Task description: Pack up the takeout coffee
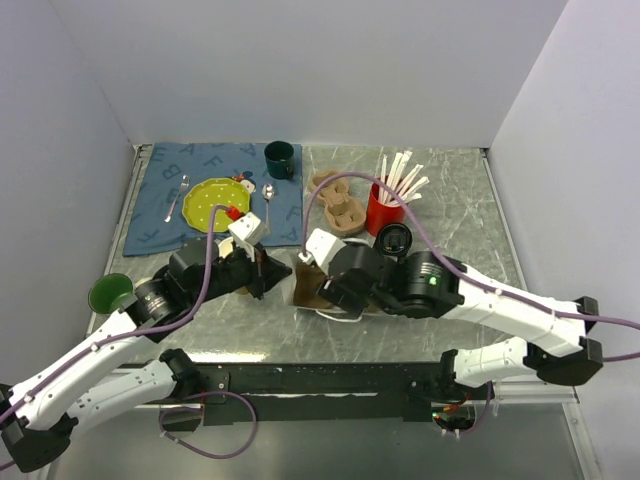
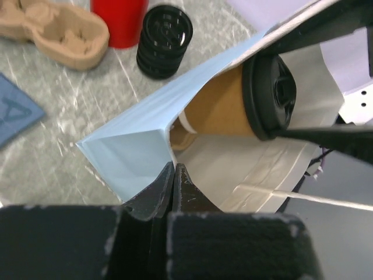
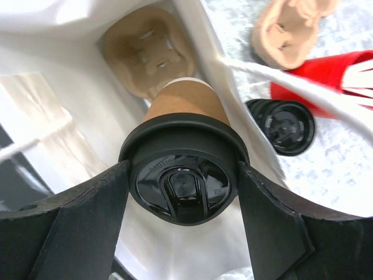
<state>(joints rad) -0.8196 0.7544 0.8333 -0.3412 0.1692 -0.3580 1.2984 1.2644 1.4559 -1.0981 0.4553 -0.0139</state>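
Note:
The takeout coffee (image 3: pixel 183 114), a brown paper cup with a black lid (image 3: pixel 180 178), lies on its side inside the open mouth of a white paper bag (image 2: pixel 125 154). My right gripper (image 3: pixel 182 172) is shut on it, one finger on each side of the lid. In the left wrist view the coffee (image 2: pixel 221 108) shows through the bag's opening. My left gripper (image 2: pixel 173 170) is shut, pinching the bag's near rim at a folded corner. A pulp cup carrier (image 3: pixel 145 55) sits at the bag's bottom, just beyond the cup's base. From above, both grippers (image 1: pixel 280 272) (image 1: pixel 325 290) meet at the bag (image 1: pixel 340 313).
Behind the bag stand a stack of black lids (image 1: pixel 394 240), a red cup of stirrers (image 1: pixel 383 208) and another pulp carrier (image 1: pixel 338 203). A blue placemat (image 1: pixel 160 215) holds a green plate (image 1: pixel 215 205), cutlery and a dark green mug (image 1: pixel 279 159). A green cup (image 1: pixel 110 292) sits far left.

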